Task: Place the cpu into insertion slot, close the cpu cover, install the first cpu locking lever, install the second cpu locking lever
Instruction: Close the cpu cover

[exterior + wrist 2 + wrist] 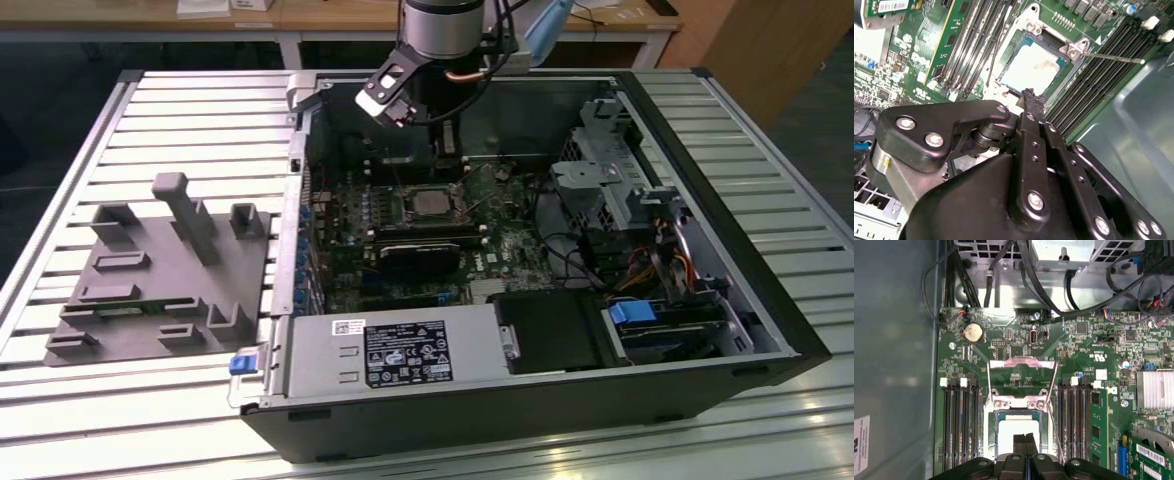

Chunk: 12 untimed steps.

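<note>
One step looks done: the cpu (1015, 432) lies flat in the insertion slot (990, 435), silver top up, on the green motherboard (1004, 340) inside the open computer case (534, 415). The case sits on the slatted tabletop (174, 110), toward the edge at the exterior view's right. A grey fixture (160, 270) sits beside it, nearer the opposite edge. My end effector (1025, 440) hangs over one edge of the cpu, fingers pressed together with nothing between them. Can't tell whether the tips actually touch the chip. The cpu cover (1021, 362) is flipped open, folded back from its hinge and clear of the chip. A thin locking lever (1114, 57) sticks out unlatched beside the socket, across the memory slots (1094, 85).
</note>
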{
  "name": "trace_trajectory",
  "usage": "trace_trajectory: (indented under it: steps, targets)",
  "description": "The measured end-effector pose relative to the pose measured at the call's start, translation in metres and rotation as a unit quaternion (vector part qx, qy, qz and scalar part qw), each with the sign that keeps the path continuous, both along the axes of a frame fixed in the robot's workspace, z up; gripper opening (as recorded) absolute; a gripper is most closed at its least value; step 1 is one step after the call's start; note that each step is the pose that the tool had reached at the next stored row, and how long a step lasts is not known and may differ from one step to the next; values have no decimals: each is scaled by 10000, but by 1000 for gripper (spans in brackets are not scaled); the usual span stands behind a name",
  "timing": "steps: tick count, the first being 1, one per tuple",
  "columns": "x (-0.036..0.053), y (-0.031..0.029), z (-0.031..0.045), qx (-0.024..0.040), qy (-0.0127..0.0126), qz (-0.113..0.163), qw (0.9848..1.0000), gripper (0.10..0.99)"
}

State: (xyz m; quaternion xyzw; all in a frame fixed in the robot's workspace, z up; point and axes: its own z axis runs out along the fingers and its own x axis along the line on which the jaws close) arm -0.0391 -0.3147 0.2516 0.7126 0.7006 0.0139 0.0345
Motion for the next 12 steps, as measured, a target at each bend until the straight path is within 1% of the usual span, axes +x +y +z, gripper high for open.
trace_trajectory:
  steps: [3, 4, 9, 12]
  targets:
    - [40, 0, 0, 0, 0, 0, 10000, 102]
    - [68, 0, 0, 0, 0, 0, 10000, 102]
    - [140, 0, 0, 0, 0, -1, 10000, 102]
    - [200, 0, 0, 0, 0, 0, 10000, 102]
